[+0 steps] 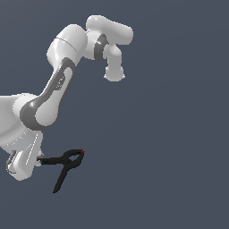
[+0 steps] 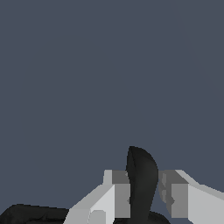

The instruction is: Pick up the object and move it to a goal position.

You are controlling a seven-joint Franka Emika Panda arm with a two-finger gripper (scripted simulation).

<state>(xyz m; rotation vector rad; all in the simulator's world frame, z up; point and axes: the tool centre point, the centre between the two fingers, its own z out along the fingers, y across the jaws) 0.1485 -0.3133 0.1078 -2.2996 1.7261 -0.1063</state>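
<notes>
Clamp first: a small black spring clamp (image 1: 66, 164) with two thin splayed handles and a looped jaw ending in a tiny red tip sits low toward the exterior view's left, against a plain slate-blue backdrop. One handle runs level toward the arm; the other slants downward, its end free. The red tip points to the exterior view's right. The level handle's end disappears into the pincer (image 1: 39, 159), which is largely hidden behind the glossy white-and-grey robot arm (image 1: 49, 105), itself cut off at the frame's edge. In the wrist view a black curved piece of the clamp (image 2: 141, 183) stands between two pale grey fingers (image 2: 116, 192), so the pincer is around the clamp. More black shows at that picture's lower edge, too cropped to identify.
</notes>
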